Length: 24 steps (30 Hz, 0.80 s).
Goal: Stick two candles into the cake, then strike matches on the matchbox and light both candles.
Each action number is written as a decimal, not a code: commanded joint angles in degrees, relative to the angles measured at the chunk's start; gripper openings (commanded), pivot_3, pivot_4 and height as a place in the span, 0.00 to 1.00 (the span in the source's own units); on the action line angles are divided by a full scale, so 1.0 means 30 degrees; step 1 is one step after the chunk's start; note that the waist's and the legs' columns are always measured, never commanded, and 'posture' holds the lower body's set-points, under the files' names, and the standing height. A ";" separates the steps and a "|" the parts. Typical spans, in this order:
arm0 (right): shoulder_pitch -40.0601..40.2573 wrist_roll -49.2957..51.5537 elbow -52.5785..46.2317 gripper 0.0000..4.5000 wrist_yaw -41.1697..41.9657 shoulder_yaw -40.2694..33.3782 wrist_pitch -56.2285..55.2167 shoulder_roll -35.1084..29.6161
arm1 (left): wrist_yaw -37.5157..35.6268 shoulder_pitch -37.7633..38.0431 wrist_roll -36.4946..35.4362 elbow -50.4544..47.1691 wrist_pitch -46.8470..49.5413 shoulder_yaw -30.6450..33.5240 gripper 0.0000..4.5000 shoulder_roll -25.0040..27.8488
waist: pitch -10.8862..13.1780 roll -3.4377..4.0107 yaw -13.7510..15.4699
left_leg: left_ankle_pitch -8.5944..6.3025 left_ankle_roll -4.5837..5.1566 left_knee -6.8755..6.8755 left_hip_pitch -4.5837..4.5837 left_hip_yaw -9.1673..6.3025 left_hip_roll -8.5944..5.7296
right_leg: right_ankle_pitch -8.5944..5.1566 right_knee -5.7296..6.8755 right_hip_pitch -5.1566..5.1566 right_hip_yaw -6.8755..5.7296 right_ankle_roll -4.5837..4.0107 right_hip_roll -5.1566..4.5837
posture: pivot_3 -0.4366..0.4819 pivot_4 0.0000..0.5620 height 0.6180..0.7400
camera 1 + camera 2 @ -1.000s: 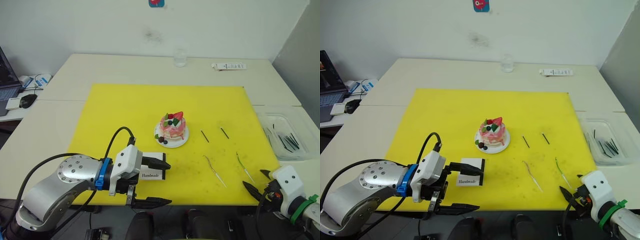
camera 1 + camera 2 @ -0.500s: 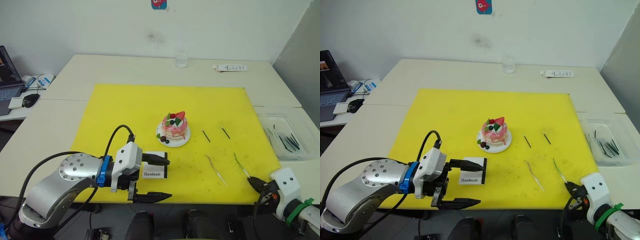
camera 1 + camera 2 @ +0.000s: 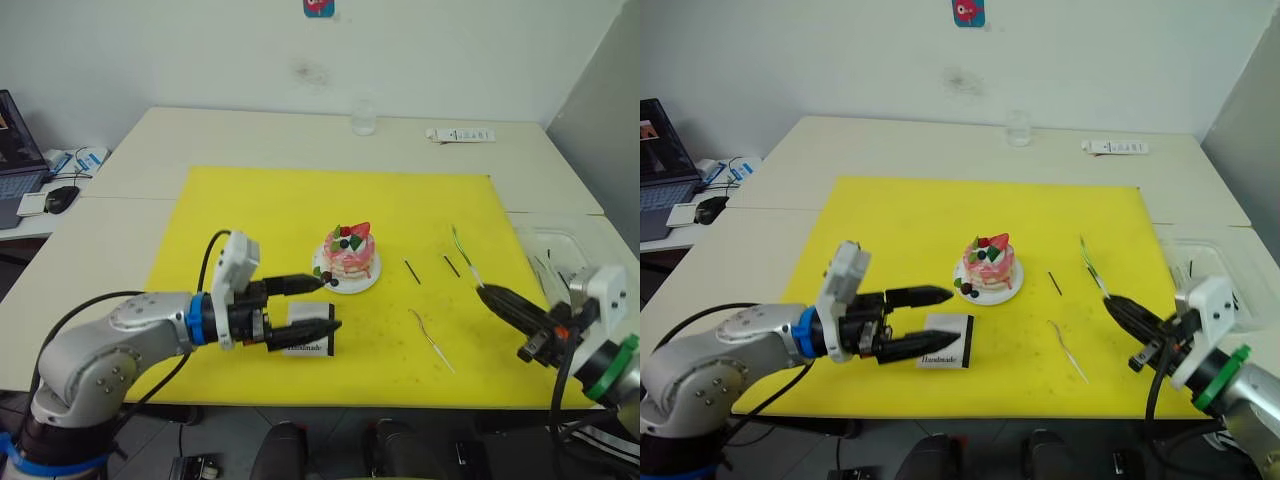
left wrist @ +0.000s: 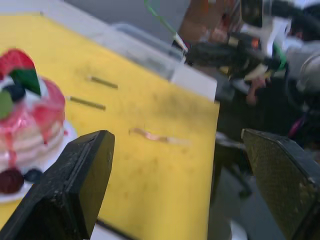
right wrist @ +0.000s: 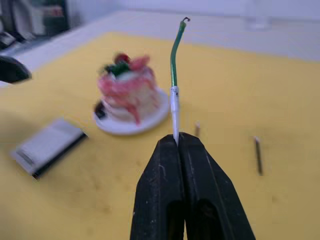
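- Here, the right gripper [image 3: 487,292] is pinching one candle [image 3: 461,250] aloft.
- One more candle [image 3: 430,339] is lying beside the cake [image 3: 347,253].
- Two matches [image 3: 410,272] are lying nearby.
- The left gripper [image 3: 322,304] is spread over the matchbox [image 3: 309,342].

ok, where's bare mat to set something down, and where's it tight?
Free: the yellow mat behind the cake up to its far edge, and its whole left part. Tight: right of the cake, two matches and the lying candle. The front holds the matchbox under the open left gripper.

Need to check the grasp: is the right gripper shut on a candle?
Yes: the right gripper is shut on a candle, lifted off the mat.
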 commanded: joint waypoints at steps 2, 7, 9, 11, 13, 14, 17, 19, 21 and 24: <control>-0.3966 0.4946 0.1272 0.01 -0.2598 0.1895 0.0876 -0.0304 | 0.4015 -0.1747 -0.6049 0.0794 0.0329 0.0178 1.00 -0.1265 | 0.0017 -0.0030 -0.0005 | 0.0000 0.0000 0.0000 -0.0016 0.0003 -0.0011 | 0.0006 -0.0016 -0.0006 0.0010 0.0011 0.0000 | 0.48 0.27 1.00; -0.7316 0.9773 0.3012 0.01 -0.5170 0.4371 0.0683 0.0360 | 0.6734 -0.2394 -0.8614 0.0866 -0.0708 -0.0738 1.00 -0.3161 | 0.0018 -0.0036 -0.0007 | -0.0003 0.0002 -0.0021 -0.0063 -0.0005 -0.0022 | -0.0019 -0.0027 -0.0036 0.0012 0.0052 0.0024 | 0.48 0.27 1.00; -0.8034 1.0742 0.3465 0.01 -0.5816 0.5042 0.0613 0.0415 | 0.7437 -0.2722 -0.9072 0.1049 -0.1121 -0.0911 1.00 -0.3907 | 0.0019 -0.0037 -0.0007 | -0.0003 0.0002 -0.0021 -0.0074 -0.0013 -0.0023 | -0.0021 -0.0028 -0.0040 0.0005 0.0055 0.0025 | 0.48 0.27 1.00; -0.8641 1.1579 0.3736 0.01 -0.6167 0.5756 0.0539 0.0446 | 0.8107 -0.2859 -0.9842 0.1190 -0.1571 -0.1130 1.00 -0.4677 | 0.0018 -0.0036 0.0002 | -0.0003 0.0002 -0.0021 -0.0073 -0.0017 -0.0022 | -0.0021 -0.0026 -0.0040 0.0002 0.0055 0.0029 | 0.48 0.27 1.00; -0.8959 1.2074 0.3840 0.01 -0.6267 0.6214 0.0490 0.0347 | 0.8445 -0.2898 -1.0016 0.1284 -0.1816 -0.1303 1.00 -0.5140 | 0.0018 -0.0036 -0.0001 | -0.0003 0.0002 -0.0018 -0.0067 -0.0010 -0.0022 | -0.0021 -0.0025 -0.0039 0.0007 0.0055 0.0029 | 0.48 0.27 1.00; -0.9069 1.2216 0.3868 0.01 -0.6331 0.6404 0.0448 0.0316 | 0.8571 -0.2935 -1.0015 0.1394 -0.1934 -0.1329 1.00 -0.5341 | 0.0018 -0.0036 -0.0001 | -0.0003 0.0003 -0.0017 -0.0063 -0.0010 -0.0023 | -0.0021 -0.0024 -0.0037 0.0007 0.0055 0.0032 | 0.48 0.27 1.00; -0.9190 1.2485 0.3835 0.01 -0.6391 0.6843 0.0340 0.0189 | 0.8860 -0.3103 -1.0443 0.1703 -0.2146 -0.1371 1.00 -0.5771 | 0.0018 -0.0036 0.0002 | -0.0002 0.0003 -0.0014 -0.0061 -0.0008 -0.0023 | -0.0020 -0.0021 -0.0037 0.0008 0.0055 0.0058 | 0.48 0.27 1.00; -0.9227 1.2649 0.3772 0.01 -0.6400 0.7029 0.0256 0.0140 | 0.8808 -0.3061 -1.0550 0.1790 -0.2001 -0.1469 1.00 -0.5748 | 0.0018 -0.0036 0.0006 | -0.0002 0.0002 -0.0011 -0.0060 -0.0013 -0.0022 | -0.0020 -0.0020 -0.0035 0.0004 0.0055 0.0063 | 0.48 0.27 1.00; -0.9328 1.2762 0.3751 0.01 -0.6442 0.7172 0.0174 0.0166 | 0.8846 -0.2977 -1.0796 0.1952 -0.1930 -0.1533 1.00 -0.5775 | 0.0018 -0.0036 0.0009 | -0.0002 0.0002 -0.0011 -0.0057 -0.0007 -0.0024 | -0.0020 -0.0020 -0.0035 0.0008 0.0055 0.0067 | 0.48 0.27 1.00; -0.9409 1.2887 0.3698 0.01 -0.6555 0.7359 0.0015 0.0123 | 0.8812 -0.3017 -1.1045 0.2164 -0.1924 -0.1614 1.00 -0.5826 | 0.0018 -0.0036 0.0015 | -0.0002 0.0002 -0.0012 -0.0058 -0.0010 -0.0022 | -0.0020 -0.0020 -0.0035 0.0005 0.0055 0.0068 | 0.48 0.27 1.00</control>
